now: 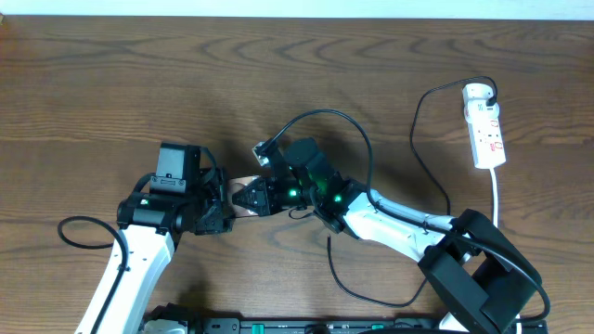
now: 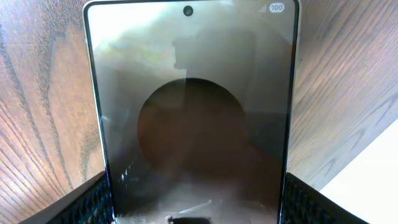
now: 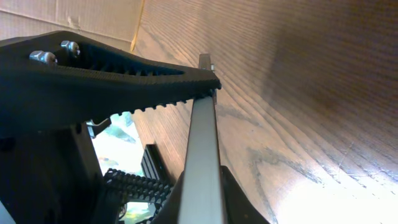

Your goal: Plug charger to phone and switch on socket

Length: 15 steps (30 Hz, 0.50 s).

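The phone [image 1: 243,188] is held well above the table between both grippers. In the left wrist view its dark glossy screen [image 2: 193,93] faces the camera, with a "100" mark at the top corner. My left gripper [image 1: 225,198] [image 2: 193,193] is shut on the phone's two long edges. In the right wrist view the phone shows edge-on [image 3: 202,162], and my right gripper [image 1: 271,195] [image 3: 217,127] is shut on it across its faces. The charger [image 1: 329,113] arcs over the right arm; its plug tip [image 1: 263,150] lies free on the table behind the phone. The socket [image 1: 486,130] lies at the far right.
The socket's white cord [image 1: 497,199] runs toward the table's front past the right arm's base [image 1: 483,278]. A thin black cable [image 1: 418,130] drops from the socket's top end. A black arm cable [image 1: 79,232] loops at the left.
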Each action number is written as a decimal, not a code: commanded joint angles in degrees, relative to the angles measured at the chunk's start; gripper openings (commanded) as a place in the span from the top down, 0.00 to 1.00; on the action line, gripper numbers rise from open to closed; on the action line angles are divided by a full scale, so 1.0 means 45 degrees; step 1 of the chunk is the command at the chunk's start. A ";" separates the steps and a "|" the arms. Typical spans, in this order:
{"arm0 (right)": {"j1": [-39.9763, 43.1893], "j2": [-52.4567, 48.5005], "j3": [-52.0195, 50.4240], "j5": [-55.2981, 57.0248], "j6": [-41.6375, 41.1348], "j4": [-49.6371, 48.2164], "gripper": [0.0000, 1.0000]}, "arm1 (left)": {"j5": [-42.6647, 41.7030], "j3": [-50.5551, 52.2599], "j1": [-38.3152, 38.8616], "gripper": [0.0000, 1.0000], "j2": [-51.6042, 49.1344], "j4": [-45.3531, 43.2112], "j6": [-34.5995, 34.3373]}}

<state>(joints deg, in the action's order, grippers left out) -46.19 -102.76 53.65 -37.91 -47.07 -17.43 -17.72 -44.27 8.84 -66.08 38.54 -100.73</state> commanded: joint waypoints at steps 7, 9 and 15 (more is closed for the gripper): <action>-0.0078 -0.0029 0.0146 -0.0461 0.0092 -0.0223 0.97 | -0.0058 -0.0330 0.0029 0.93 0.0121 -0.0005 -0.0146; -0.0078 -0.0029 0.0146 -0.0457 0.0087 -0.0223 0.98 | -0.0058 -0.0330 0.0029 0.93 0.0121 -0.0005 -0.0102; -0.0078 -0.0029 0.0146 -0.0457 0.0087 -0.0223 0.98 | -0.0058 -0.0330 0.0029 0.66 0.0121 0.0000 -0.0005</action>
<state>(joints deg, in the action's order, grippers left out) -46.22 -102.76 53.63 -37.71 -46.89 -17.41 -17.72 -44.27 8.84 -66.08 38.54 -100.71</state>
